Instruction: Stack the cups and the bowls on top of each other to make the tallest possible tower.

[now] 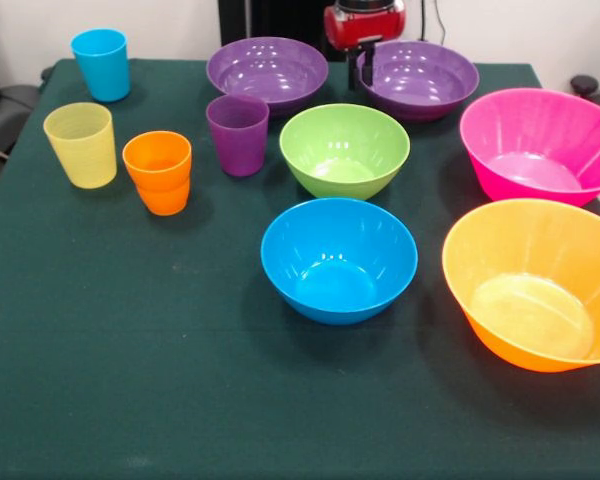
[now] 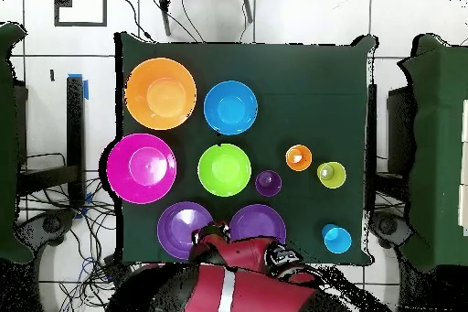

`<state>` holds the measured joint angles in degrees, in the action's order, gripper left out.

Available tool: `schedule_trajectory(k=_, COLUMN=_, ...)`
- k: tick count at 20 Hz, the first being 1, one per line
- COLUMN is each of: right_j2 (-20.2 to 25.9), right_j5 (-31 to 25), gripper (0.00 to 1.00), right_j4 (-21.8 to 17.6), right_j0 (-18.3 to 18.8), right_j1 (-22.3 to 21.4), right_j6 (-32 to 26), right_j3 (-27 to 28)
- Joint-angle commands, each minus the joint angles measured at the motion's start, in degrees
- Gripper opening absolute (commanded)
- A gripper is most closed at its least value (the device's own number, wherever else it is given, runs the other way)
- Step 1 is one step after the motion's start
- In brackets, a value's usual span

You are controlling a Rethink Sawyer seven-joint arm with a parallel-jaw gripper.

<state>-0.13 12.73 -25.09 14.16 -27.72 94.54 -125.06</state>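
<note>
Your gripper (image 1: 364,68) straddles the purple bowl's (image 1: 425,80) rim near the table's (image 1: 130,350) far edge, fingers closed on it; light, glossy, likely slippery, so keep pinching the rim.

A dark green table (image 1: 130,380) carries ten pieces, all apart. Seen from the front, the blue bowl (image 1: 339,260) sits at centre; green bowl (image 1: 344,150) at 12 o'clock, orange bowl (image 1: 535,285) at 3, four cups (image 1: 158,172) toward 10.
</note>
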Motion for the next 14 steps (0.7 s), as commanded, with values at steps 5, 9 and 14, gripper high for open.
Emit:
schedule_trajectory(k=5, right_j2=6.3, right_j5=-9.6, gripper=0.00, right_j4=4.6, right_j0=0.8, right_j1=-14.2, right_j6=9.5, right_j3=-2.5)
schedule_trajectory(k=9, right_j2=8.6, right_j5=-12.2, gripper=0.00, right_j4=5.2, right_j0=2.1, right_j1=-17.7, right_j6=9.1, right_j3=-4.2)
schedule_trajectory(k=14, right_j2=9.7, right_j5=-12.2, gripper=0.00, right_j4=5.1, right_j0=3.7, right_j1=-17.2, right_j6=9.1, right_j3=-4.4)
